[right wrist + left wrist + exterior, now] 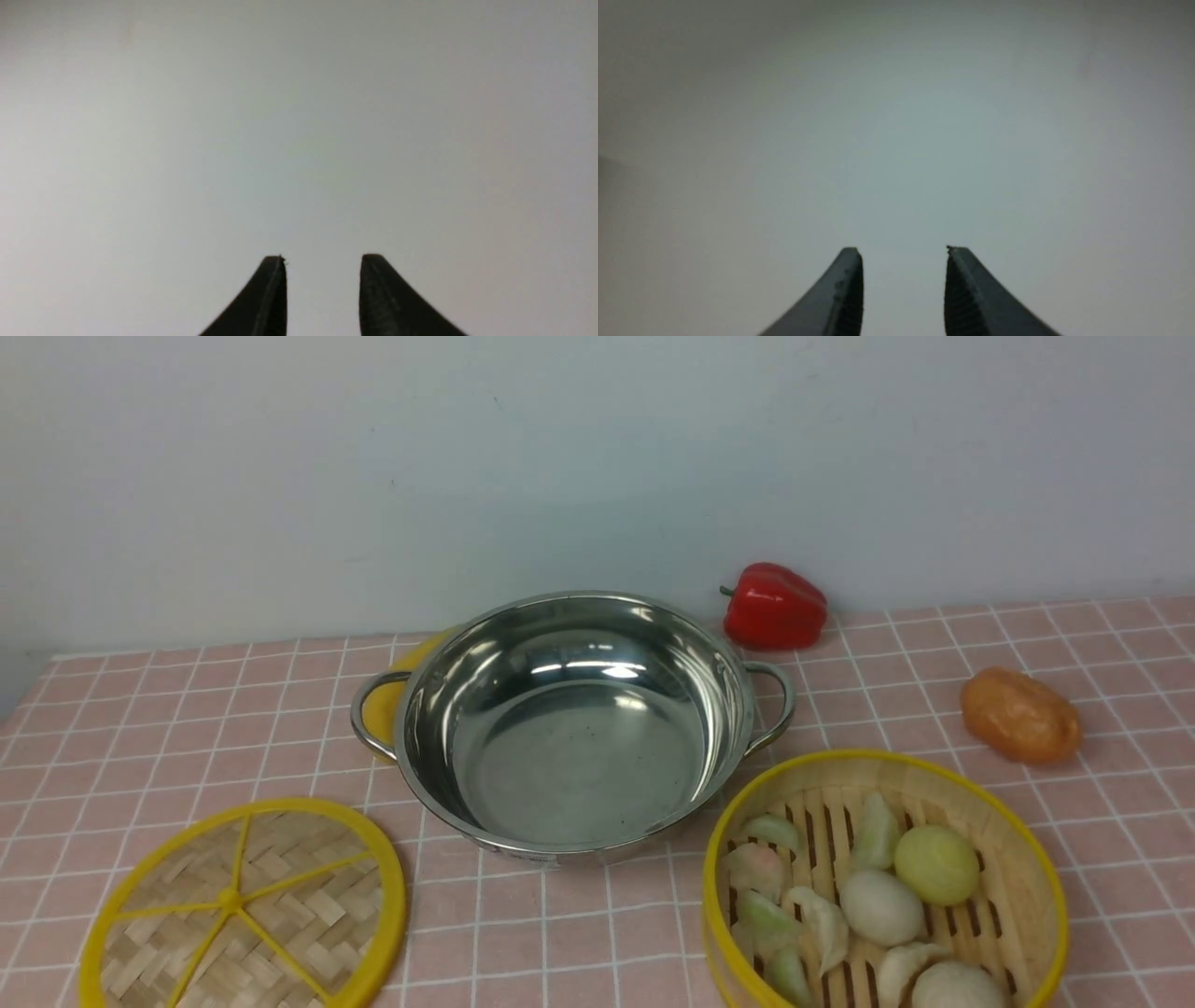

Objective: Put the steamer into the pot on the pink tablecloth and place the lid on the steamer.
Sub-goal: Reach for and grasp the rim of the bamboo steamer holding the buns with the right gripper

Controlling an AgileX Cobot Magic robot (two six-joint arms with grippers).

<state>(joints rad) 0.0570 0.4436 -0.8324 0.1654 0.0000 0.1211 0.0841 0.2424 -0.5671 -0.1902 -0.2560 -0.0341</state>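
Currently, front-left of pot: lid, flat on pink tablecloth. Front-right, just beside pot: steamer, loaded, not yet inside; probably a right-side pickup. Then left tool and right tool: jaws parted, gripping nothing, aimed at blank wall. No task items in wrist views, no arms in front view; bearing to steamer unclear.

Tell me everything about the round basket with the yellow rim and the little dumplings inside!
The round bamboo steamer basket with the yellow rim stands upright and uncovered on the pink checked tablecloth, near right, partly cut off by the frame. It has a pale bamboo wall and a slatted wooden bottom with gaps. Pale toy dumplings and buns lie inside. The shiny steel pot stands close beside it.
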